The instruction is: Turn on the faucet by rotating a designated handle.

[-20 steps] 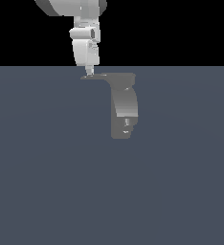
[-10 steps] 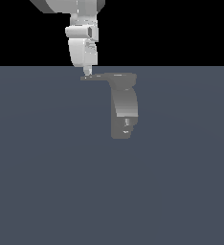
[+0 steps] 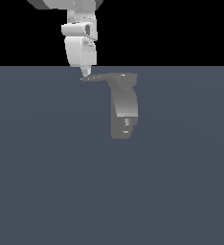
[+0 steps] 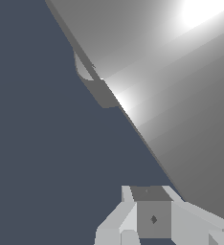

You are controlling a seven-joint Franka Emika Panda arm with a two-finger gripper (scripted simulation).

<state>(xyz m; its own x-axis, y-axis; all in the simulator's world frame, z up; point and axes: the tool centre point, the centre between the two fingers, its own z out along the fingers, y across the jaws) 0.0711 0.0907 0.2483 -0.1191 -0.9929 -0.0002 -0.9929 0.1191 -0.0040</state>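
Exterior view, flat slate-blue tabletop (image 3: 47,182) under black backdrop, faucet (image 3: 123,112) mid-scene, handle (image 3: 102,78) jutting toward exterior view's left, claw (image 3: 85,74) at its tip, spread indeterminable, handle tip swung slightly since earlier frame.

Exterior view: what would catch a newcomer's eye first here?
The white robot arm drops from the top edge, its gripper meeting the tip of the handle. That thin lever juts toward the exterior view's left from the grey faucet, which stands alone mid-frame on a dark blue-grey floor.
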